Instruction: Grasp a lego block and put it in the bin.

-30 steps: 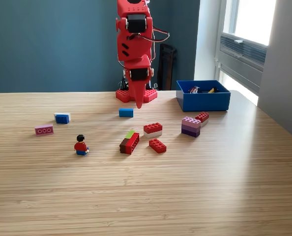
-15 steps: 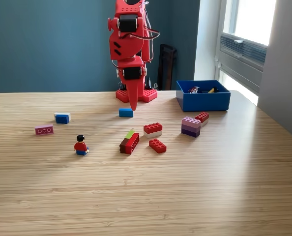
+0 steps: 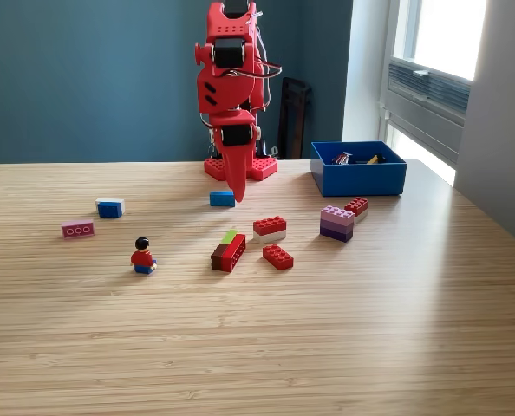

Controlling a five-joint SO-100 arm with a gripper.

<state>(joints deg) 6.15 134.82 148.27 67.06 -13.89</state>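
Looking from the near edge of the pale wooden table (image 3: 257, 347), the closest pieces are a small red-shirted lego figure (image 3: 142, 256), a brown-and-red block with a green tile (image 3: 229, 251) and a flat red studded brick (image 3: 277, 256). Behind them sit a red-on-white brick (image 3: 270, 228) and a purple stacked block (image 3: 336, 223). Farther back lies the small blue lego brick (image 3: 222, 198), and my red pincer (image 3: 237, 186) hangs point-down just beside it toward the exterior view's right, fingers part open. Farthest off, toward that view's right, stands the shallow bright blue plastic bin (image 3: 358, 177), well apart from my target. My worry: descending with the fingers off to one side would nudge or skid the brick away rather than straddle it.
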